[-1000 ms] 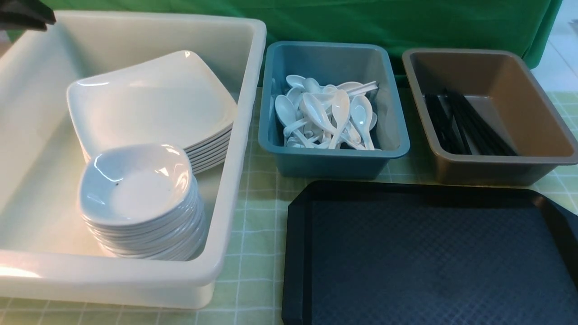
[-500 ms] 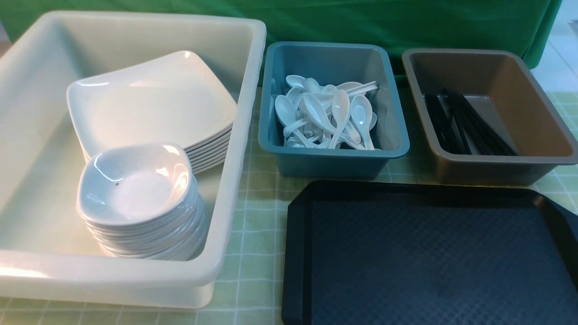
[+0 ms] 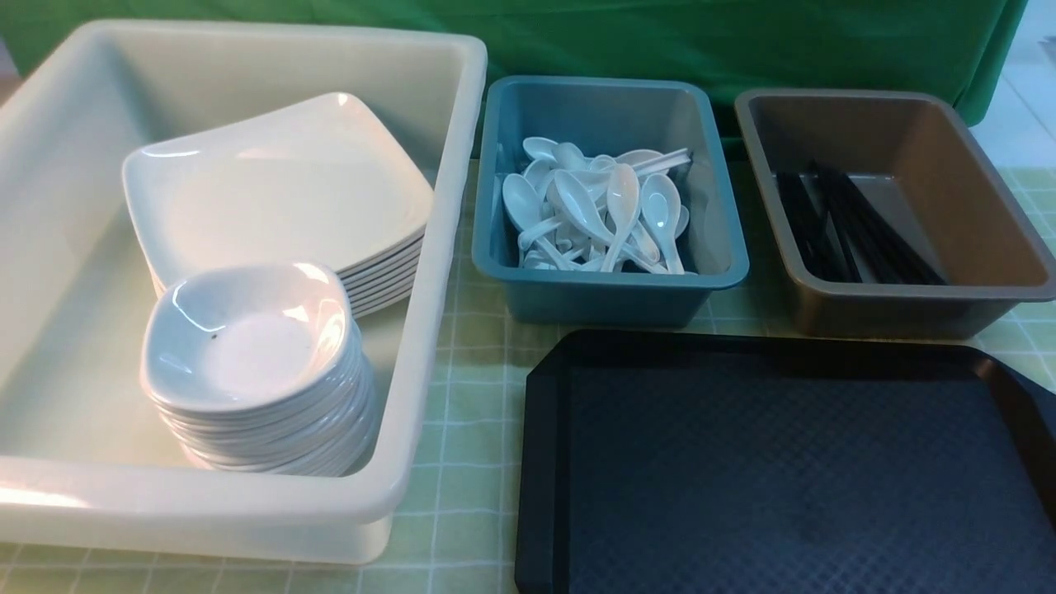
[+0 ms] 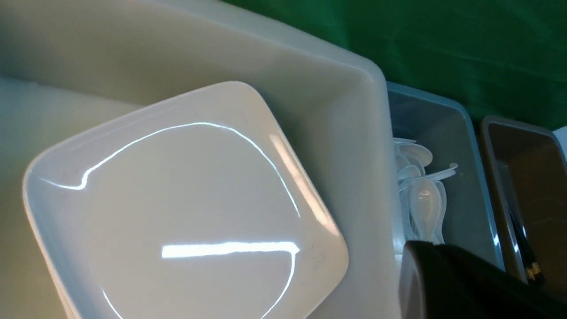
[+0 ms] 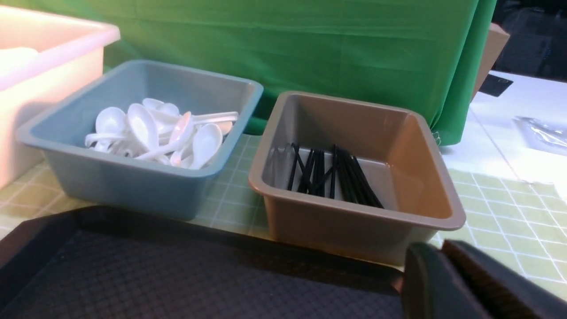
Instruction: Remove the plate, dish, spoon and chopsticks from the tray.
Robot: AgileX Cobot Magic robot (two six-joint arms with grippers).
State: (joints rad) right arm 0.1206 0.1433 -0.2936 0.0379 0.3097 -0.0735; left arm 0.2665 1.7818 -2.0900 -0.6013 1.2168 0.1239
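**Inspector:** Status of the tray?

**Assessor:** Bare in every view. Beyond its far edge stand the blue-grey tub and the brown tub; to its left, the white bin.

**Inspector:** Task items?

**Assessor:** All off the tray. The plate tops a stack at the back of the white bin, with the small bowls stacked in front. Spoons lie heaped in the blue-grey tub, chopsticks in the brown tub.

**Inspector:** Claws?

**Assessor:** Left claw sits over the white bin's edge, closed and empty. Right claw is held high, clear of the tray; its jaws appear pressed together, holding nothing.

**Inspector:** Judgement?

**Assessor:** Clearing looks complete. What remains is retreat: lift both arms straight up before swinging clear, so neither clips a tub rim or nudges the stacks.
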